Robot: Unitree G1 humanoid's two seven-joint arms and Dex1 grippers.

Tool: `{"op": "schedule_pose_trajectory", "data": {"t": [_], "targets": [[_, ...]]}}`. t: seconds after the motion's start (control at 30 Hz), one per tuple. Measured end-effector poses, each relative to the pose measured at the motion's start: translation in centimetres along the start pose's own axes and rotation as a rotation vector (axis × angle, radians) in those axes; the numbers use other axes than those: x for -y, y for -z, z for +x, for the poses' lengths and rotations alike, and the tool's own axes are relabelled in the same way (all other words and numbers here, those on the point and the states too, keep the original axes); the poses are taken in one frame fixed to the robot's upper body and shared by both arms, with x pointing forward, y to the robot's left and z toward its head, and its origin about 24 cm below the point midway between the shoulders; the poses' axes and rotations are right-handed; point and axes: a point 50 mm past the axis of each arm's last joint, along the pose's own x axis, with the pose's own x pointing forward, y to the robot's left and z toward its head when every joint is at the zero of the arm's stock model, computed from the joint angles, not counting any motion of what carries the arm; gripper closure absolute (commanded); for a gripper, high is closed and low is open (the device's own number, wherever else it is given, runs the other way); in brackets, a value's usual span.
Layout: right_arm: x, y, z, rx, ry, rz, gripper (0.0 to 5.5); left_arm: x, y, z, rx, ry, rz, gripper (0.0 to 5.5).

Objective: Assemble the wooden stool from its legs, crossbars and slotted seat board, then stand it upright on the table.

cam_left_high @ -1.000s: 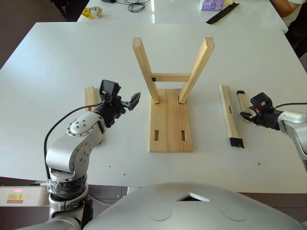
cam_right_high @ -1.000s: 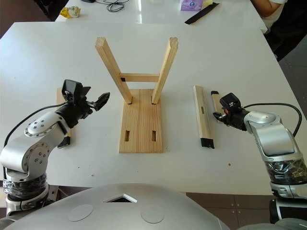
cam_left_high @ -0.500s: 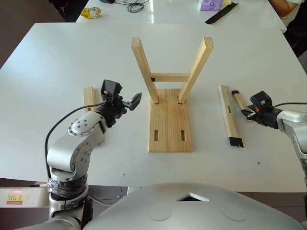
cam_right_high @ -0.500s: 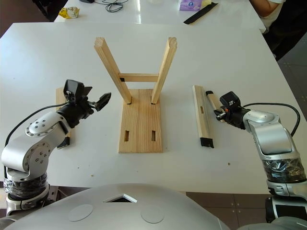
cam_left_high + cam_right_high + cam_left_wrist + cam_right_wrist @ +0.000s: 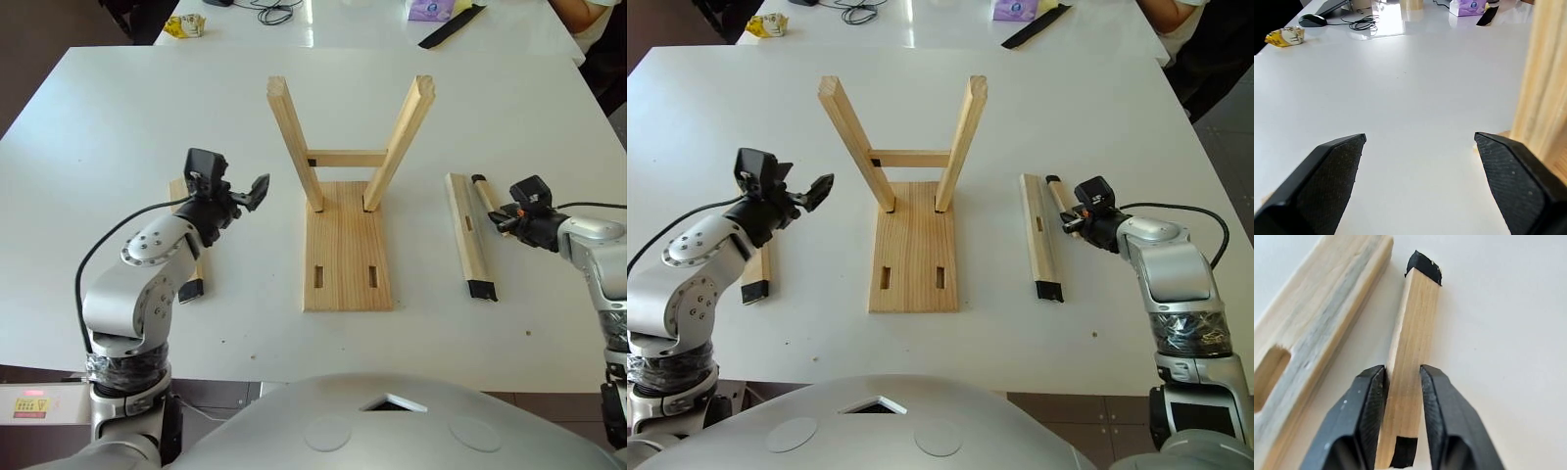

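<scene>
Office or lab workroom, by look of it. Large white table point(image 5: 118, 108) in front, second white desk point(image 5: 343, 29) butted against its far edge. On that desk: tangled black cables point(image 5: 279, 12), computer mouse point(image 5: 1312, 20), purple tissue box point(image 5: 434, 10), crumpled yellow packet point(image 5: 188, 25), black strap point(image 5: 451, 27). Dark floor point(image 5: 29, 59) alongside. Plain work surfaces, ordinary desk clutter.

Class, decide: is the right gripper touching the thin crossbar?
Touching. The right wrist view shows the right gripper clamping both sides of the crossbar, no gap.
</scene>
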Motion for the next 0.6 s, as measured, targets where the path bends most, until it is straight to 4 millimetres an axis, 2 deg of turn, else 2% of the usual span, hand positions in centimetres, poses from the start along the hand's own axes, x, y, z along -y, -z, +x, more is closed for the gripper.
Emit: {"op": "schedule_pose_trajectory", "data": {"t": [0.13,0.2,0.3,0.37,0.6], "targets": [[0.9,-2.2,-0.3,0.123,0.061,0.044,5.43,-2.5,-2.3,-0.2,0.09,-0.078,0.05,1.39],[1.5,-2.8,-0.6,0.16,0.085,0.056,5.49,-3.2,-3.6,-0.4,0.141,-0.097,0.073,1.39],[1.9,-3.1,-0.7,0.182,0.098,0.06,5.49,-3.4,-4.7,-0.4,0.19,-0.092,0.104,1.39],[1.9,-2.8,-0.6,0.172,0.095,0.058,5.49,-3.2,-4.8,-0.4,0.192,-0.079,0.107,1.39],[0.7,-2.6,-1.1,0.168,0.019,0.042,4.45,-2.0,-3.7,-0.1,0.15,-0.033,0.109,1.39]]}}
